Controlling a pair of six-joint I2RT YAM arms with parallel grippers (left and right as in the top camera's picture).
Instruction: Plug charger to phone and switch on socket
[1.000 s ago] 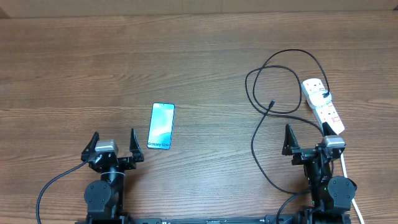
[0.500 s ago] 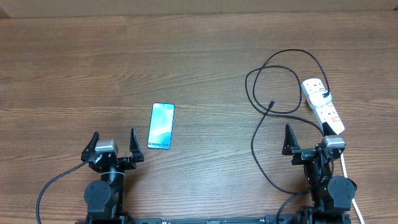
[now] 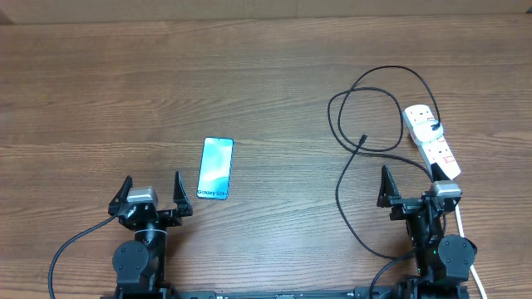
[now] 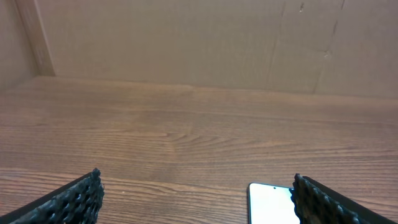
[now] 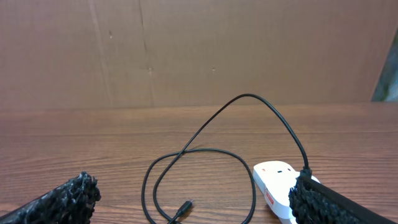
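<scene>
The phone (image 3: 215,169) lies flat left of centre, blue screen up, "Galaxy S24+" text at its near end; its corner shows in the left wrist view (image 4: 268,202). My left gripper (image 3: 150,188) is open and empty, just near-left of it. The charger cable (image 3: 349,124) lies in loose loops at right, its connector tip (image 3: 362,139) free on the table; it also shows in the right wrist view (image 5: 184,207). Its black plug (image 3: 435,127) sits in the white socket strip (image 3: 431,141), seen also in the right wrist view (image 5: 273,186). My right gripper (image 3: 409,179) is open, empty, near the strip's near end.
The strip's white cord (image 3: 465,241) runs toward the near edge beside my right arm. A brown cardboard wall (image 5: 199,50) closes the far side of the wooden table (image 3: 166,83).
</scene>
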